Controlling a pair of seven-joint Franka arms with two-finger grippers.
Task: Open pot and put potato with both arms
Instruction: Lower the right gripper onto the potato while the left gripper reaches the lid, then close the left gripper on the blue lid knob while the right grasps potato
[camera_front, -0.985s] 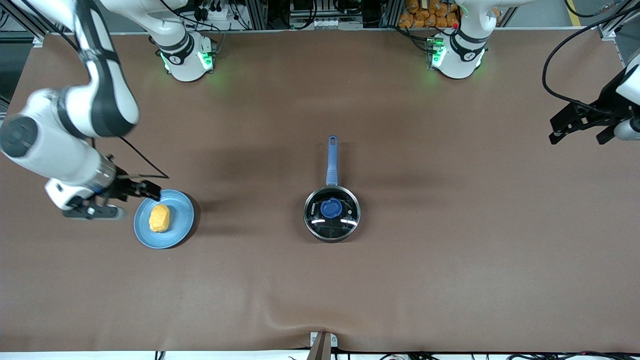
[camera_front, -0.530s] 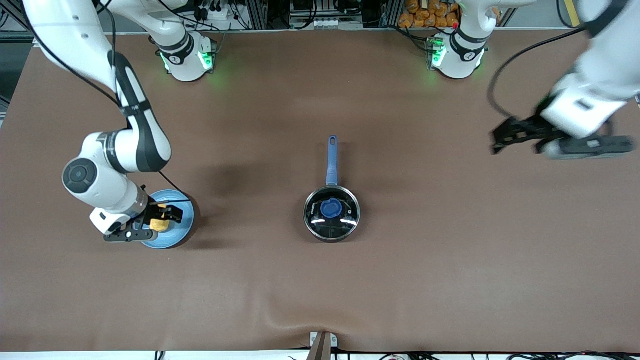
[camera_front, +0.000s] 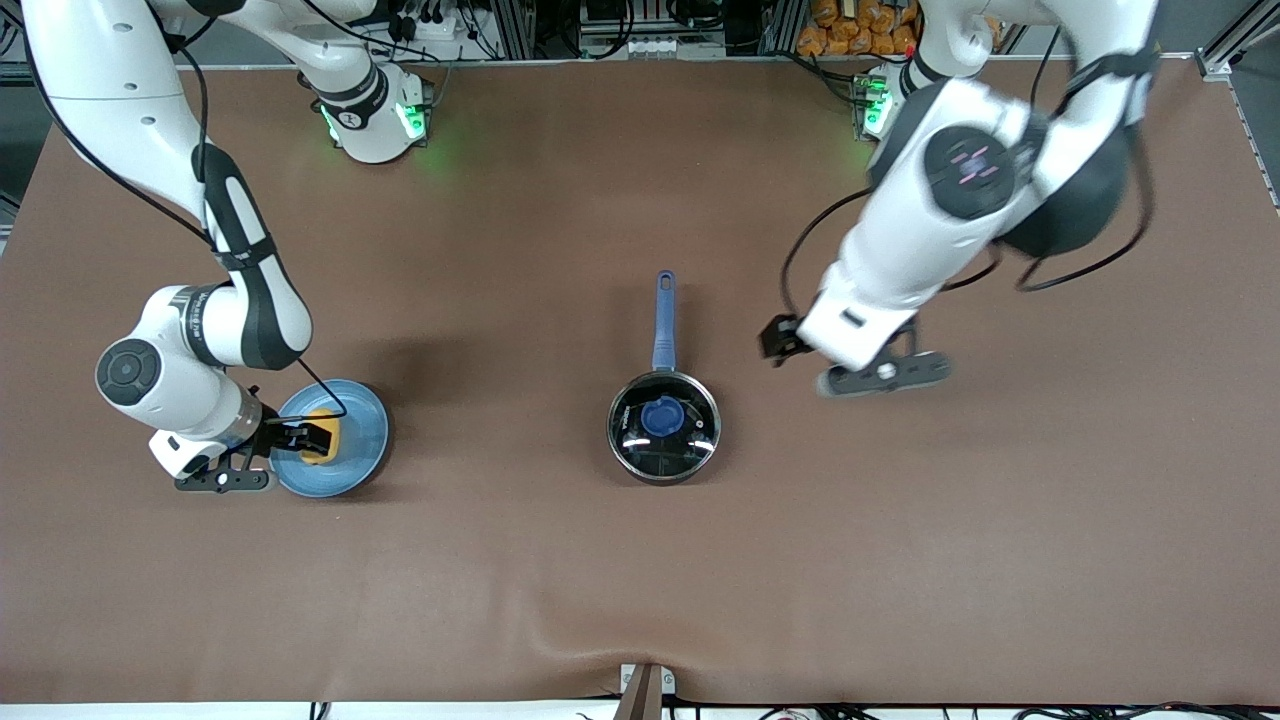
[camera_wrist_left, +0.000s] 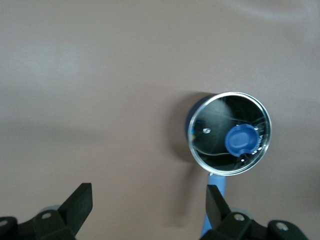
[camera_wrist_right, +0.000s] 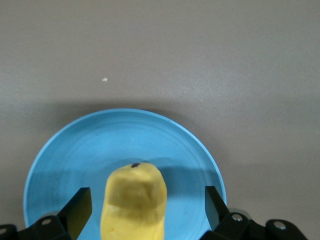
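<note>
Where right gripper (camera_front: 318, 437) hides, potato (camera_front: 322, 437) half-covered.

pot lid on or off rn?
On. The glass lid with its blue knob sits flat inside the pot rim; left gripper is open and not touching it.

The table (camera_front: 560, 560) is plain matte brown all over. At centre frame the pot (camera_front: 664, 428) is black with a bright steel rim and a long blue handle; its clear glass lid (camera_front: 690, 450) carries a blue knob. At lower left a yellow-orange potato (camera_wrist_right: 134, 202) with one small dark speck lies on a light-blue plate (camera_front: 360, 440). Both arms are white with black bands, each tipped by a black claw, and green lights glow at their bases.
</note>
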